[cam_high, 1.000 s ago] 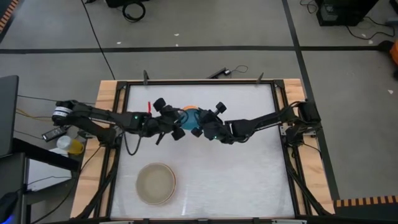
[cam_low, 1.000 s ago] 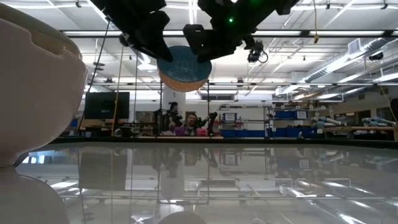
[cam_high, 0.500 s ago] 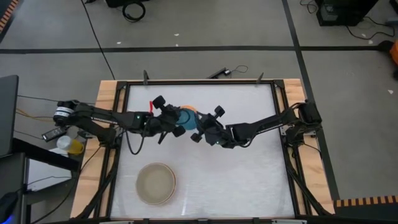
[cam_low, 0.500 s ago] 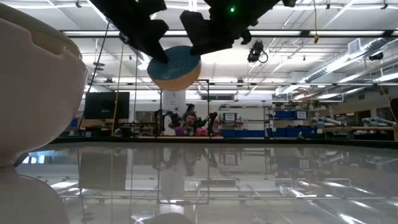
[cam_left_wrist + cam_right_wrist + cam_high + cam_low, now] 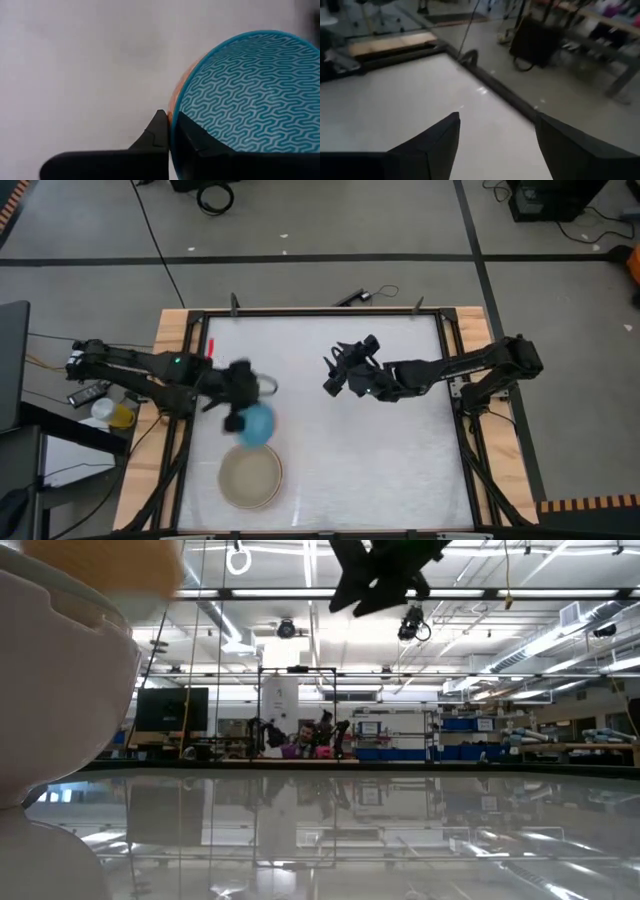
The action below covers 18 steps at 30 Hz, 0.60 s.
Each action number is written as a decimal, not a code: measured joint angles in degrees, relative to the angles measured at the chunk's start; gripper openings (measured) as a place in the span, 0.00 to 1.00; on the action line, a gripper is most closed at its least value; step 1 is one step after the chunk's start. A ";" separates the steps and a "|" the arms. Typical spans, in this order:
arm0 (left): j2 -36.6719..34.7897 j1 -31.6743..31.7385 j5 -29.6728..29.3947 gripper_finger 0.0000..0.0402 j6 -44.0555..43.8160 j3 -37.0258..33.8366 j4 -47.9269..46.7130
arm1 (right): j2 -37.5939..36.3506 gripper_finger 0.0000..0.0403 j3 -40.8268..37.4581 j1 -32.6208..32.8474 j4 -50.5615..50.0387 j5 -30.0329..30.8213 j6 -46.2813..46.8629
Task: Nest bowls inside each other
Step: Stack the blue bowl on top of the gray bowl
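In the left wrist view the blue bowl (image 5: 250, 95) sits inside the salmon-orange bowl, of which only a thin edge (image 5: 173, 100) shows. My left gripper (image 5: 170, 125) is shut on them. Seen from above, the blue bowl (image 5: 258, 423) hangs beside my left gripper (image 5: 240, 410), just beyond a pale bowl (image 5: 250, 477), cream at the rim and grey-beige inside, which stands on the table near its front edge. My right gripper (image 5: 329, 377) is open in the air over the table's middle, with nothing between its fingers (image 5: 440, 140). My left gripper pinches the rim of the two nested bowls (image 5: 172, 117) between its fingers: one finger (image 5: 156, 131) outside the orange wall, the other (image 5: 192, 137) inside the blue bowl. The fingers slant down. The bowls are lifted clear of the table, openings upward.
The low view shows the cream bowl (image 5: 60, 690) large at the left, with a blurred orange shape (image 5: 110, 560) above it. A black frame (image 5: 320, 311) borders the white table. Free room lies to the right and in the middle.
The nested blue and orange bowls, held between both grippers over the far middle, have passed to my left gripper. It has swung them toward the table's near left, over beside the pale bowl, tipping downward. My right gripper has let go, opened and drawn back to the right, rising.
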 joint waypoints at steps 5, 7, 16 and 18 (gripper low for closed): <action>0.28 -8.16 4.68 0.02 -7.89 -0.16 -2.16 | 0.81 0.65 -1.62 -0.86 -0.29 -3.25 2.30; 1.80 -11.44 4.65 0.02 -9.68 -1.07 -0.70 | 0.79 0.64 -2.91 -1.00 0.12 -4.09 3.50; 11.65 -20.11 5.48 0.03 -16.08 -7.41 10.70 | 0.79 0.64 -5.04 -0.68 -2.36 -5.76 7.83; 13.02 -20.04 4.41 0.05 -17.49 -7.40 11.56 | 0.73 0.64 -5.04 -0.32 -2.47 -5.76 7.94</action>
